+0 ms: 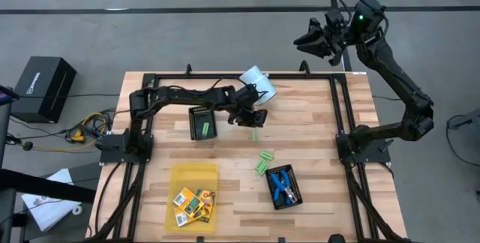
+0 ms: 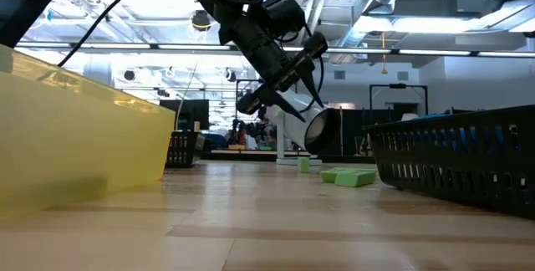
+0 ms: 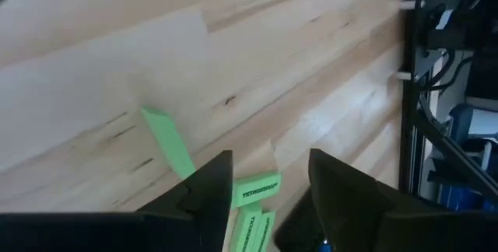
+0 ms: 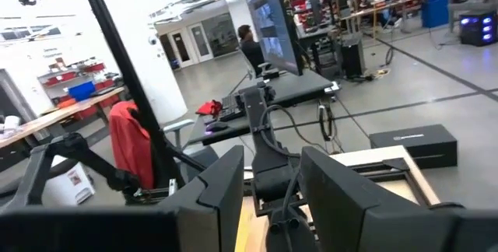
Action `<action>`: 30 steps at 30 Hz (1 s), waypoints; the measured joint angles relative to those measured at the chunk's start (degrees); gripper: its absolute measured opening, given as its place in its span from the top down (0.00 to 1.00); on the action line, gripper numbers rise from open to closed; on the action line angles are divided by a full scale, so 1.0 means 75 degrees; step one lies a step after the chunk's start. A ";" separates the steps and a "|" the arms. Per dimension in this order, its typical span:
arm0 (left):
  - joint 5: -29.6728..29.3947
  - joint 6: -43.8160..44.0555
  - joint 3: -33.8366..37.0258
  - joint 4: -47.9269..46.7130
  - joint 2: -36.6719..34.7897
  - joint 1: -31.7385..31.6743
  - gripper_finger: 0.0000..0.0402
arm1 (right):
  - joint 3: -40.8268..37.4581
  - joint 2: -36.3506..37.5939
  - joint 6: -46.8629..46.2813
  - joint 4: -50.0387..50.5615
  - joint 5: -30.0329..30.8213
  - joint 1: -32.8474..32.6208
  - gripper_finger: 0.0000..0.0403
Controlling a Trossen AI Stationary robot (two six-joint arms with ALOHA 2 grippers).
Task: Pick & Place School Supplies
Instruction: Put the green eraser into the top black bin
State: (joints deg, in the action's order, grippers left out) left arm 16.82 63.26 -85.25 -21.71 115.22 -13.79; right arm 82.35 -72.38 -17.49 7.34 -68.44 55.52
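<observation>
Above a slim light-green oblong piece (image 3: 167,139) on the table (image 1: 315,123), the left gripper (image 3: 268,182) hovers, fingers spread.

Light's pretty even from overhead here, bright ceiling strips glare white in the low view. The pale wooden table top (image 1: 315,130) shows only soft, short shadows under my arms. Up close everything's mushy: the translucent yellow plastic tray (image 2: 75,141) is blurred, and my left gripper's dark fingers (image 3: 206,197) are out of focus, with a washed-out patch on the wood.
</observation>
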 joint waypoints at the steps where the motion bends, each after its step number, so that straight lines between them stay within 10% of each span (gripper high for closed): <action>1: -0.0001 0.0000 0.0000 0.0009 0.0000 0.0027 0.60 | 0.0000 0.0000 -0.0049 0.0006 -0.0096 0.0016 0.70; 18: -0.0106 -0.0389 0.0312 0.0378 -0.1191 0.0170 0.66 | -0.0003 -0.0021 -0.0547 0.0743 0.0042 -0.1013 0.70; 30: -0.1845 -0.2373 0.1688 -0.0023 -0.4360 -0.0289 0.66 | 0.0000 -0.0145 0.0208 0.3288 0.3159 -0.2606 0.70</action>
State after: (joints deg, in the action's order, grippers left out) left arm 2.98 45.47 -72.59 -21.89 82.52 -15.95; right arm 82.35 -73.47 -15.93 32.00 -44.75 35.97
